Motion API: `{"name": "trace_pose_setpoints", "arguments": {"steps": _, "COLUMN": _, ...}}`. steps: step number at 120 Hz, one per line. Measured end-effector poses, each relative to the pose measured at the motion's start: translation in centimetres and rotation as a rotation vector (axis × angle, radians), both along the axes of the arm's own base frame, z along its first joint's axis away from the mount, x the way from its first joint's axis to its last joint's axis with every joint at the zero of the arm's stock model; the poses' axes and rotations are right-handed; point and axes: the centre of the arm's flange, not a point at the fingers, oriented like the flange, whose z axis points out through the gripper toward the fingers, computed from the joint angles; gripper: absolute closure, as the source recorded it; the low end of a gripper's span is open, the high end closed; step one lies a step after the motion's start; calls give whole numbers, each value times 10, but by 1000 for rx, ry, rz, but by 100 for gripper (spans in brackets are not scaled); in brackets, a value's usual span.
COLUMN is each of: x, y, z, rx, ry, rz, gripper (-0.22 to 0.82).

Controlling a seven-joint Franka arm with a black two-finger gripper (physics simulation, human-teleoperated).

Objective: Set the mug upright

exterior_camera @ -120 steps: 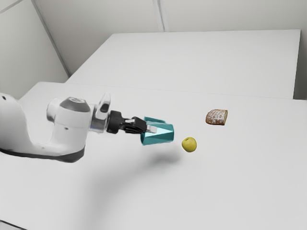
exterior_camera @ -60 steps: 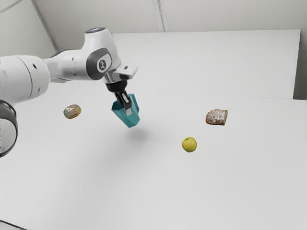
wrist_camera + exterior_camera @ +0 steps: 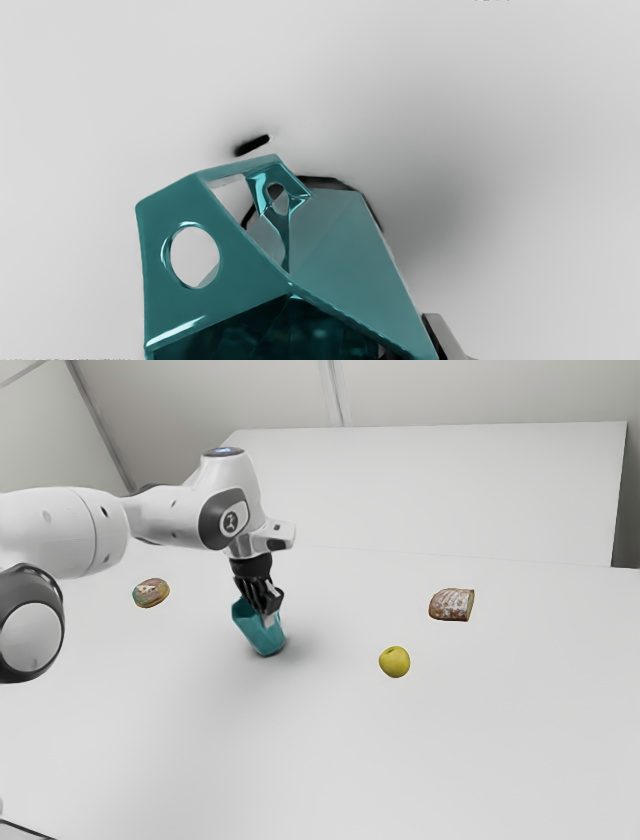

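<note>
- Apparently, most of the job was done: my gripper [image 3: 268, 619] was closed on the mug [image 3: 261, 639], with a wall of it pinched between my fingers [image 3: 446, 337], one outside and one inside the opening.
- As for the place, the mug was low over the table [image 3: 400, 760], toward the exterior view's left, between the round bun-like item [image 3: 151, 593] and the yellow fruit [image 3: 394, 662], well apart from both. The bread [image 3: 453, 604] lay farther to that view's right, on the far side of the fruit.
- Its opening faced upward but leaned toward the exterior view's left, so I judged it more upright than lying, though not yet straight.
- What was left, as I saw it, was to take out that lean, seat the base [image 3: 268, 652] flat, let go and draw clear. Releasing at that tilt might have let it rock or topple.
- I could not tell whether the base touched the table at one edge or hung just above it; dark shading blurred that meeting.
- Part of the rim was hidden behind my gripper, and the wrist view cut off the mug's near part and most of my inside finger.
- A dark streak [image 3: 252, 145] beside the mug was hard to make out, perhaps a shadow.
</note>
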Motion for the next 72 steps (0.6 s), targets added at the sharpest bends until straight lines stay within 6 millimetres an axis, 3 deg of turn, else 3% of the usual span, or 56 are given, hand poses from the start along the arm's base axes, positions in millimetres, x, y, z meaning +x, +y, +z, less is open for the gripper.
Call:
{"name": "trace_pose_setpoints", "arguments": {"steps": 21, "x": -1, "y": -9, "z": 0, "rx": 5, "ry": 2, "rz": 46, "gripper": 34}}
{"name": "trace_pose_setpoints", "arguments": {"steps": 36, "x": -1, "y": -13, "z": 3, "rx": 9, "ry": -2, "rz": 74, "gripper": 19}}
{"name": "trace_pose_setpoints", "arguments": {"steps": 42, "x": -1, "y": -15, "z": 15, "rx": 11, "ry": -18, "rz": 82, "gripper": 15}}
{"name": "trace_pose_setpoints", "arguments": {"steps": 47, "x": 1, "y": -17, "z": 41, "rx": 11, "ry": -52, "rz": 88, "gripper": 12}}
{"name": "trace_pose_setpoints", "arguments": {"steps": 52, "x": 0, "y": -19, "z": 82, "rx": 9, "ry": -98, "rz": 96, "gripper": 10}}
{"name": "trace_pose_setpoints", "arguments": {"steps": 58, "x": -13, "y": -27, "z": 137, "rx": 3, "ry": -154, "rz": 101, "gripper": 8}}
{"name": "trace_pose_setpoints", "arguments": {"steps": 72, "x": -37, "y": -48, "z": 244, "rx": -8, "ry": -240, "rz": 110, "gripper": 5}}
